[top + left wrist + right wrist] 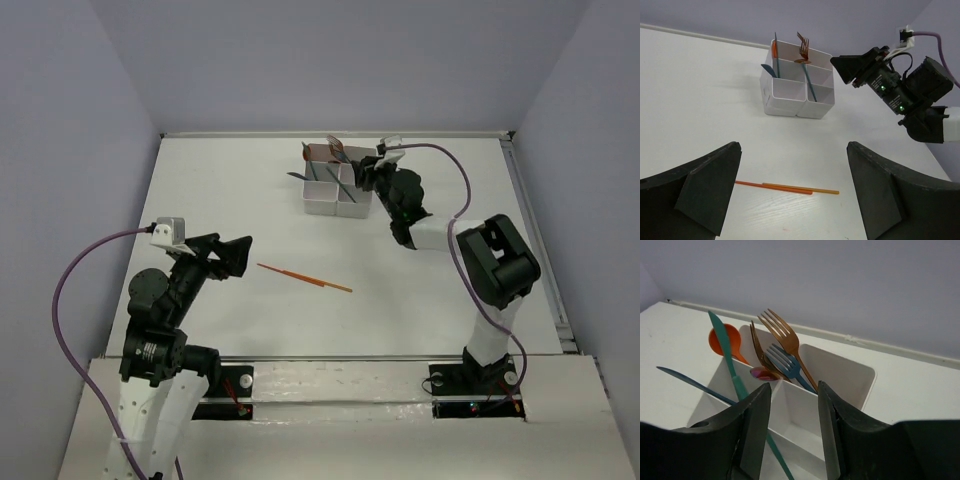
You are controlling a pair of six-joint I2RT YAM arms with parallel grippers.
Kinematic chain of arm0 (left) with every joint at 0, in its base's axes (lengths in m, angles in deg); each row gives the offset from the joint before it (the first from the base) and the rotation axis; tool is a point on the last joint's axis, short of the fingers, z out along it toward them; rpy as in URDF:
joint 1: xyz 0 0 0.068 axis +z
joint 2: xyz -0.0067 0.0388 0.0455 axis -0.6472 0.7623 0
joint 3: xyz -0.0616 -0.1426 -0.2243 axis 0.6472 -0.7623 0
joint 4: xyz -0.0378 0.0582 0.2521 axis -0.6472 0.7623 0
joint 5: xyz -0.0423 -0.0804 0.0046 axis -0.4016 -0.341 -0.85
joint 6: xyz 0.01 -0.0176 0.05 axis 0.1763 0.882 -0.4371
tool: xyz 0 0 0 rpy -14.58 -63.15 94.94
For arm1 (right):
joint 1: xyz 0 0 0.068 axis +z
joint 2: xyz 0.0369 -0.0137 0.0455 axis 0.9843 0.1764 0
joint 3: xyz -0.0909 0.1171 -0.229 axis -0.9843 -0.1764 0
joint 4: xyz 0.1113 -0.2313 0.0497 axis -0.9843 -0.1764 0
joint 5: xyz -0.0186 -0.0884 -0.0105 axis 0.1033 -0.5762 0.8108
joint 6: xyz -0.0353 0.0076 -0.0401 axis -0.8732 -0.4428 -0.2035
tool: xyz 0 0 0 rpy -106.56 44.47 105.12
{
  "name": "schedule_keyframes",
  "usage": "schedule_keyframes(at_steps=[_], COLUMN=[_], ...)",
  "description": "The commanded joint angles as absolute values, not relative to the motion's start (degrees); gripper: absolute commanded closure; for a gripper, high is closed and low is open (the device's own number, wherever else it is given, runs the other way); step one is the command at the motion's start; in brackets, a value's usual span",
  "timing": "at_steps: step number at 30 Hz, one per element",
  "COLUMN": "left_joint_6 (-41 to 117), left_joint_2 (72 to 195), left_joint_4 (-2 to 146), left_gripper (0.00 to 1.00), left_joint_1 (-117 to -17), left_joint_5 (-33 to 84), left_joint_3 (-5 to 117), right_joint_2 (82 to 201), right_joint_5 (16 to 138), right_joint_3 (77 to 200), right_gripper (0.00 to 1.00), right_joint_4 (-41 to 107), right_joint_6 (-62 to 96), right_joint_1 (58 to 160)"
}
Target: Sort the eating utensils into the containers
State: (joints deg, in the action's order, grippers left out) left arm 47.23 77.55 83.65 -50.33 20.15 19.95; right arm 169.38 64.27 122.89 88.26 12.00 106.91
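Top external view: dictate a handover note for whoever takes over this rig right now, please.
Left tool: open, empty, beside the two orange sticks lying on the table.
Right tool: open, empty, at the white six-compartment box.
Done: orange spoon, brown forks, teal fork and teal knife stand in the box.
Left: the sticks go in.

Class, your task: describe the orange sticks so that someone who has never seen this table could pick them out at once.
Start at the white table and find the white divided box near its far edge. Come back toward the near edge to the middle, where the orange sticks lie flat, overlapping lengthwise. Every other utensil sits in the box; only these lie loose.
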Motion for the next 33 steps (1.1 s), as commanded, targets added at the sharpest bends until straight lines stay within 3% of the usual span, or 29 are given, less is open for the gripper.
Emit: schedule_keyframes(at_steps=[1,17,25,33], left_joint_6=[46.7,46.9,47.0,47.0], left_joint_2=[77.2,76.5,76.0,76.6], left_joint_4=[80.8,80.7,80.7,80.6], left_gripper=[0.01,0.01,0.01,0.01], left_joint_1=[-50.0,-50.0,-50.0,-50.0], left_joint_5=[19.0,19.0,19.3,18.9], left_joint_3=[19.4,19.4,19.2,19.2], right_joint_2=[161.0,149.1,151.5,157.5], right_joint_5=[66.3,75.6,76.2,75.5], right_joint_3=[121.6,116.3,117.5,120.8], right_gripper=[0.52,0.61,0.5,0.49], right_joint_4=[86.0,36.3,23.2,19.1], right_joint_6=[11.5,14.6,14.2,12.3], right_joint_1=[108.6,124.6,126.5,127.2])
